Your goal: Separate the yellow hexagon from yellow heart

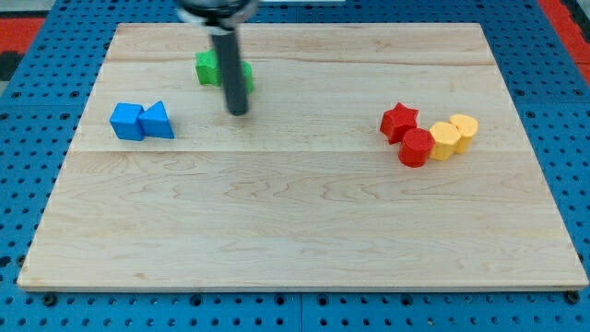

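Note:
Two yellow blocks touch each other at the view's right. The lower-left one looks like the yellow hexagon (pixel 445 140). The upper-right one looks like the yellow heart (pixel 465 128). A red round block (pixel 416 148) touches the hexagon's left side, and a red star (pixel 399 121) sits just above and left of it. My tip (pixel 238 112) is far to the left of these blocks, in the upper middle of the board, touching none of them.
Green blocks (pixel 210 68) sit at the view's top, partly hidden behind my rod; their shapes are unclear. A blue cube (pixel 126 122) and a blue triangle (pixel 158 121) touch at the left. The wooden board (pixel 295 221) lies on a blue pegboard.

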Robot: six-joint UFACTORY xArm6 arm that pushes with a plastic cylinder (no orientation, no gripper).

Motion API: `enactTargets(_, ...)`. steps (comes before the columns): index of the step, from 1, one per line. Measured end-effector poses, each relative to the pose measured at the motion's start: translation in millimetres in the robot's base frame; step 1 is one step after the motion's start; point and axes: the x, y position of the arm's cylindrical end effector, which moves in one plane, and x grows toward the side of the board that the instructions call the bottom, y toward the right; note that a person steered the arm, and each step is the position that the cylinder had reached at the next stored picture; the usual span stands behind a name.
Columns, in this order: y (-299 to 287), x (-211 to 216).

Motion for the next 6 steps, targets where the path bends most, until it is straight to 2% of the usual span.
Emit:
enactTargets(1,79,-8)
enactTargets(2,140,10)
enactTargets(3,165,-3)
enactTargets(4,201,20)
enactTargets(5,224,78)
enactTargets(6,228,97)
